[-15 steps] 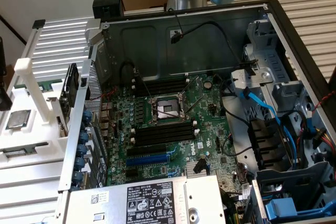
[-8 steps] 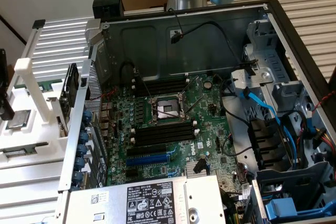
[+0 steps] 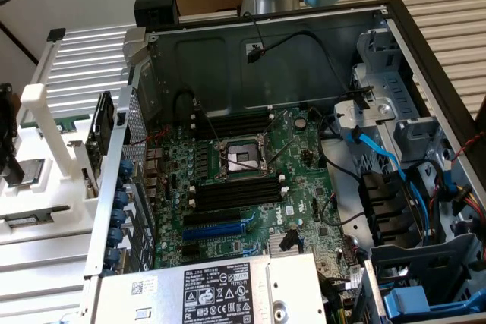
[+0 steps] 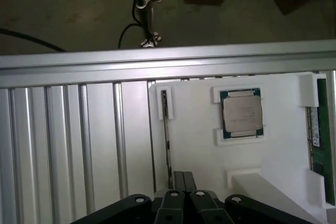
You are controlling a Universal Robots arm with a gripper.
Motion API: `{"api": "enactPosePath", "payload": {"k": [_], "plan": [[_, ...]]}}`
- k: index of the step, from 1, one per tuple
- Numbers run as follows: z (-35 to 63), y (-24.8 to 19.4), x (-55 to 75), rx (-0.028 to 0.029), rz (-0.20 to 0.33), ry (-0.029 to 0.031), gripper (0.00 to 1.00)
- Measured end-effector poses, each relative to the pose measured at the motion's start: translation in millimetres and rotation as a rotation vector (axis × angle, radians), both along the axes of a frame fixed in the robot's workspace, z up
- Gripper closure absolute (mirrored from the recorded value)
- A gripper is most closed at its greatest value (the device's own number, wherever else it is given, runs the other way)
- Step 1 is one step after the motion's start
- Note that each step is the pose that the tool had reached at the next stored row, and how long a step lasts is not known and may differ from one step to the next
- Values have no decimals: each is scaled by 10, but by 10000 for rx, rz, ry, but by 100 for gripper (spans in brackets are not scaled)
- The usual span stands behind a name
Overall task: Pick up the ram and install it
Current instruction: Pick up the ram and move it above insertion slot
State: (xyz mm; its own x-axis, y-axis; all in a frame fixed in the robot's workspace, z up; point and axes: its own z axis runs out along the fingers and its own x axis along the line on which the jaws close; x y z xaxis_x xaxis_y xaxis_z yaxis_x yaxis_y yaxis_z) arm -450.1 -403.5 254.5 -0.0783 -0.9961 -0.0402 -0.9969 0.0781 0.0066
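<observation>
Early stage: pincer [image 4: 183, 182] fingers together, holding nothing, above the white fixture [image 4: 199, 145]. The ram [image 4: 320, 129] sits on edge in the fixture's side holder, near the CPU chip [image 4: 242, 113] (untouched). Motherboard slots [image 3: 237, 193] show no green stick; pickup and install both remain.

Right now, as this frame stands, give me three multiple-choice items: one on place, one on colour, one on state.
1. Where is the long flat green ram stick?
A) in the white plastic holder
B) in a black motherboard slot
C) in the gripper

2. What colour is the long expansion slot on the green motherboard?
A) red
B) blue
C) yellow

3. How is the black gripper?
A) wide open
B) shut on the ram
C) shut, empty

Key: 1 A, it stands at the holder's edge. 2 B, blue shows in the exterior view. 3 C, its fingers meet with nothing between.
</observation>
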Motion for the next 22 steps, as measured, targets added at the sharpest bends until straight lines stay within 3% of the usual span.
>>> {"api": "enactPosePath", "payload": {"k": [12,18,20,22], "plan": [[-232,-53,-8,0,-53,0,90],[-240,-67,-9,0,-52,0,90],[-240,-73,-10,0,-54,1,83],[-241,-79,-10,0,-54,0,83]]}}
